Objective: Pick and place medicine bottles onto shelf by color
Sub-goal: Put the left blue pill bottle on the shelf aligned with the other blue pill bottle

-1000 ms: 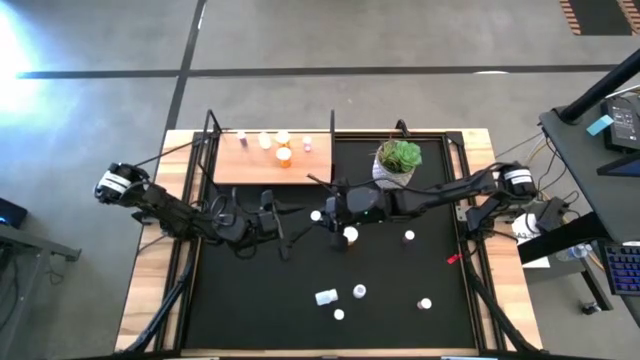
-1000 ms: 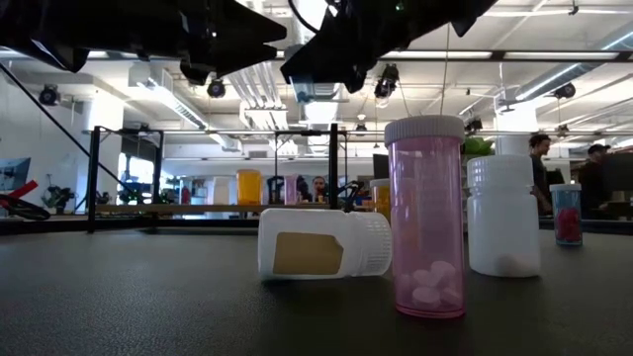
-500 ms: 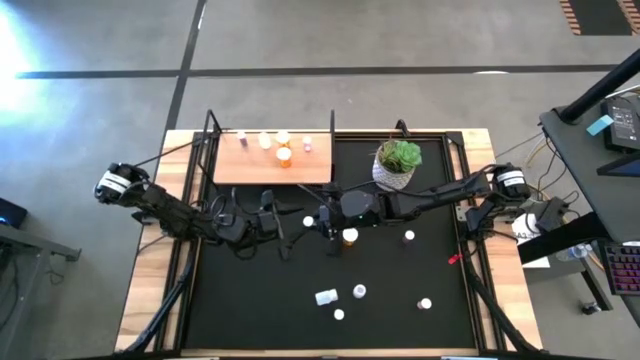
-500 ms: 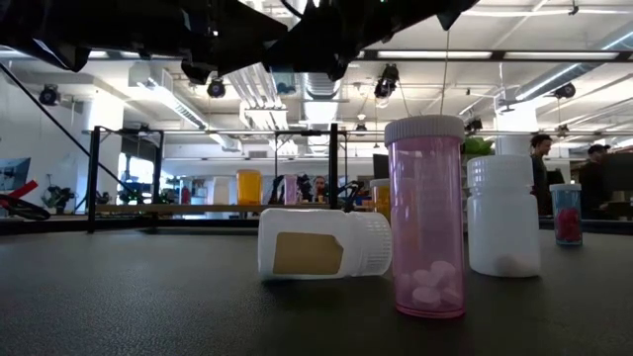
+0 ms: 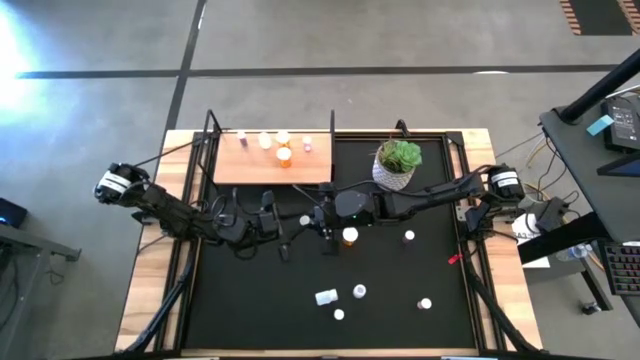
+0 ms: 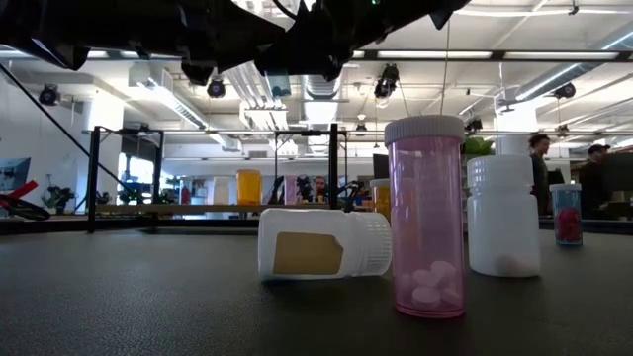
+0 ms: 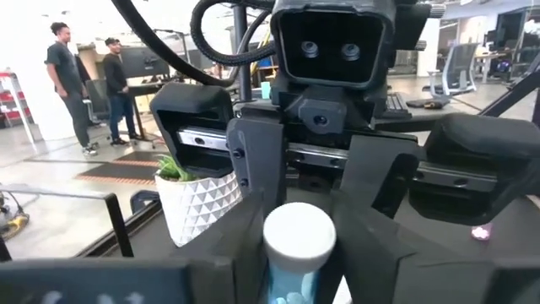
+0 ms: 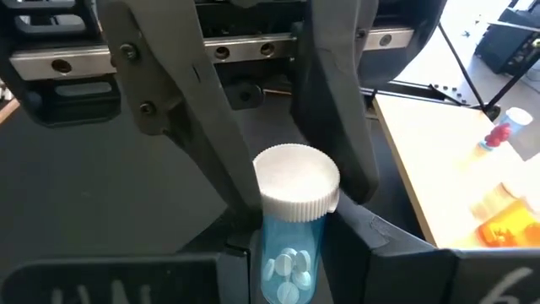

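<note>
On the mat [image 5: 250,300] we count six bottles waiting well in front of the shelf [image 5: 250,172], among them an orange one [image 5: 349,236] nearest to it and a white one on its side [image 5: 326,297]; five bottles already stand on the shelf, with an orange bottle [image 5: 285,155] near its front edge and the paler ones along its back, so we judge the sorting a little under half done. The two arms meet just in front of the shelf's front right corner: the right gripper [image 5: 316,222] pinches the body of a blue bottle [image 8: 291,228], and the left gripper [image 5: 296,222] has its jaws narrowed onto the white cap from either side, apparently touching it, which we read as a handover toward the shelf. That bottle hangs above the mat, just off the shelf, upright as far as we can tell: long axis vertical, cap up
</note>
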{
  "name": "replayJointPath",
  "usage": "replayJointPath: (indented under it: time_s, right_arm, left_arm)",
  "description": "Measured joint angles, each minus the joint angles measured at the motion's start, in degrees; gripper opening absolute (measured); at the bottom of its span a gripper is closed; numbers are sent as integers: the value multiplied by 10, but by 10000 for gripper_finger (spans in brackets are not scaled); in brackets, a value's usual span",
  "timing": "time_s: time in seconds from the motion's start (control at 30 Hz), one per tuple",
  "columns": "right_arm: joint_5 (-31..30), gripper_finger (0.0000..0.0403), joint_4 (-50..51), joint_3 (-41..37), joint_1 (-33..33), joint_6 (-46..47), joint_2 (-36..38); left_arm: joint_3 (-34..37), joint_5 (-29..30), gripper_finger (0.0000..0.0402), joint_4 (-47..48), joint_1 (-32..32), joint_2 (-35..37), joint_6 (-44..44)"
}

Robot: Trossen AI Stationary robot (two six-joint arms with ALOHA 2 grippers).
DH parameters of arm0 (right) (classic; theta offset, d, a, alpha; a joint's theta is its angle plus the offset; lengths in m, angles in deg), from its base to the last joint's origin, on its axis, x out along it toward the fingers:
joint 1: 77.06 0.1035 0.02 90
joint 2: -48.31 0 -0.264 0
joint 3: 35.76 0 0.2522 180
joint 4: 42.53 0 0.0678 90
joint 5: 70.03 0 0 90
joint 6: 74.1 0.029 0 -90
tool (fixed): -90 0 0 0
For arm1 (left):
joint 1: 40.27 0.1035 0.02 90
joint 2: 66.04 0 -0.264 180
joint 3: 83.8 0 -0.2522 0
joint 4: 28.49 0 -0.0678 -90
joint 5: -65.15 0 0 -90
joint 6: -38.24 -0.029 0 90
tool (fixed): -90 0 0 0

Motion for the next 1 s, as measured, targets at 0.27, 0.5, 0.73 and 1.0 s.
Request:
replayJointPath:
  time_s: [0.27, 0.5, 0.73, 1.0]
  right_arm:
    - [1, 80, 1, 0, 0, -2, 2]
    - [1, 80, 0, 0, 0, -3, 2]
    - [1, 80, 4, 0, 0, -3, 3]
    - [2, 121, 10, 0, 0, -4, 5]
  left_arm:
    - [0, -6, 101, 6, 0, 0, 30]
    - [0, -6, 97, 6, 0, 0, 33]
    - [0, -8, 95, 6, 0, 0, 34]
    - [1, -8, 94, 8, 0, 0, 34]
